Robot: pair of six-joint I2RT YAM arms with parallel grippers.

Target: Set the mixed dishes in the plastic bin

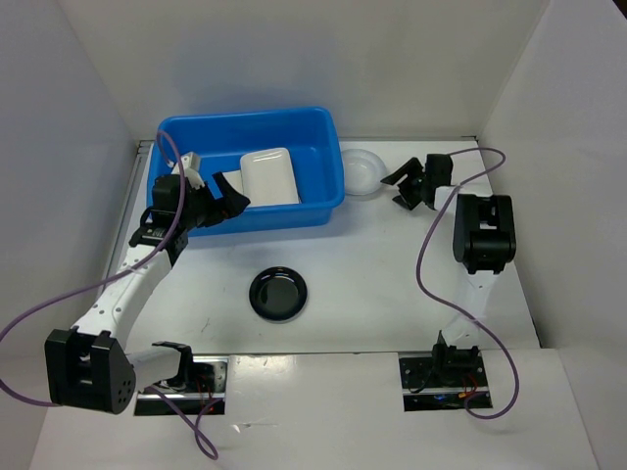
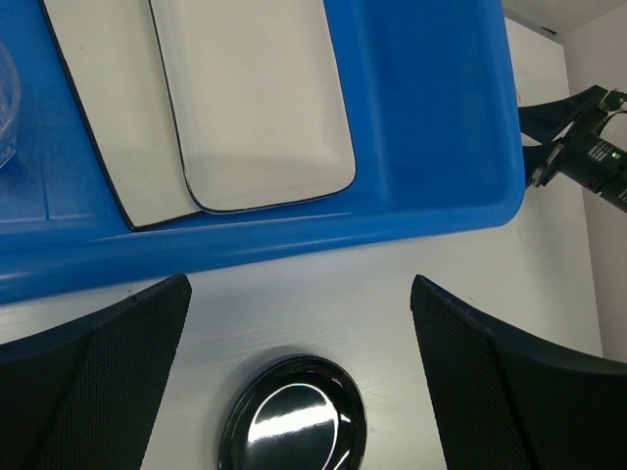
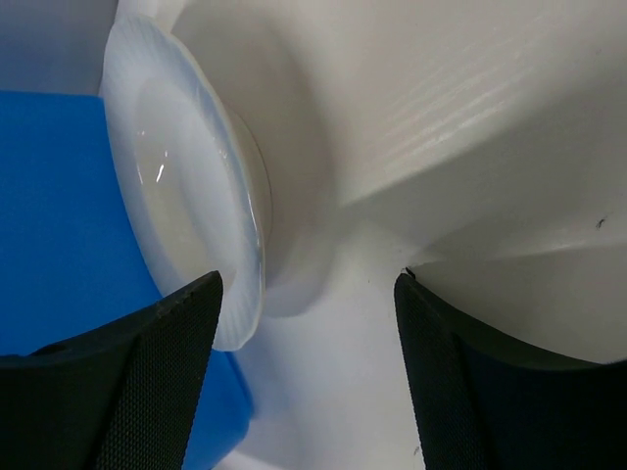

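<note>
My left gripper [image 2: 299,294]: jaws spread, nothing held, hovering above the plastic bin's [image 1: 245,117] near wall. My right gripper [image 3: 309,284]: jaws spread, empty, with the round white bowl's [image 3: 186,196] rim just ahead of 1 finger. Bowl stands on the table [image 1: 392,284], close against the bin's right wall. Round black saucer [image 1: 278,293] on the table, apart from the bin. In bin: pale plate [image 1: 270,174] lying on square white plate [image 2: 98,98]; clear cup [image 2: 5,98] beside them. 2 dishes outside.

Risks, as I judge them:
- the thin, slick bowl rim slips from a shallow pinch
- my finger wedges against the bin wall
- a bowl released high chips the plates
</note>
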